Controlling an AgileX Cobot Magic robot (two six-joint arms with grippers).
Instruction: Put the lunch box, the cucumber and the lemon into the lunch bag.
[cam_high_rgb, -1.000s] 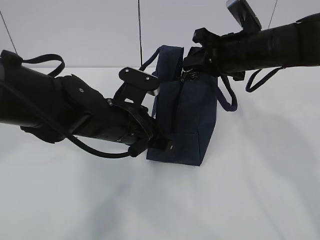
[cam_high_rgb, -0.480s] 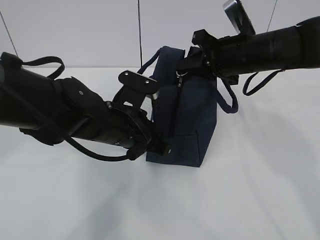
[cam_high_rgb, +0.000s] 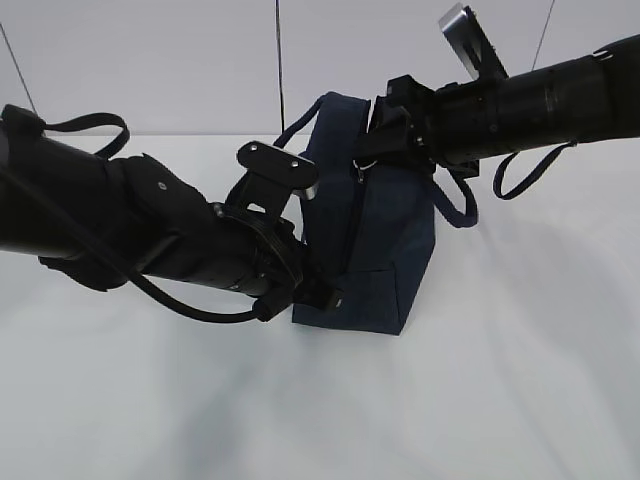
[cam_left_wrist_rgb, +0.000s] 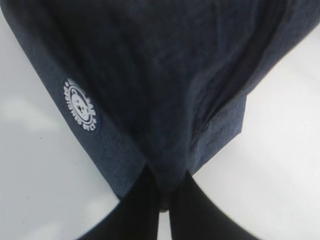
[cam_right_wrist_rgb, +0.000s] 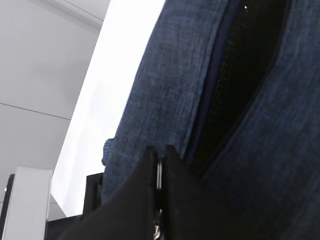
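Black, the left hand (cam_left_wrist_rgb: 164, 202) is pinching a navy fold low on the lunch bag (cam_high_rgb: 370, 240); the right hand (cam_right_wrist_rgb: 159, 172) is clamping the metal zipper pull (cam_high_rgb: 362, 166) at the frame's upper middle, the bag standing mid-counter (cam_high_rgb: 520, 380).

The lunch bag (cam_high_rgb: 370, 240) stood upright on the white table, a boxy dark navy fabric bag with its narrow end toward the exterior camera. One loop handle (cam_high_rgb: 455, 205) drooped down its right side, and another strap rose along its upper left edge. A metal ring pull (cam_high_rgb: 362, 166) hung near the top of the zipper line running down that end. In the left wrist view a small round white logo (cam_left_wrist_rgb: 80, 105) sat on the fabric, which was bunched into a pinched fold at the lower middle. In the right wrist view the zipper (cam_right_wrist_rgb: 235, 75) gaped open, showing a dark interior. The lunch box, cucumber and lemon could not be seen.
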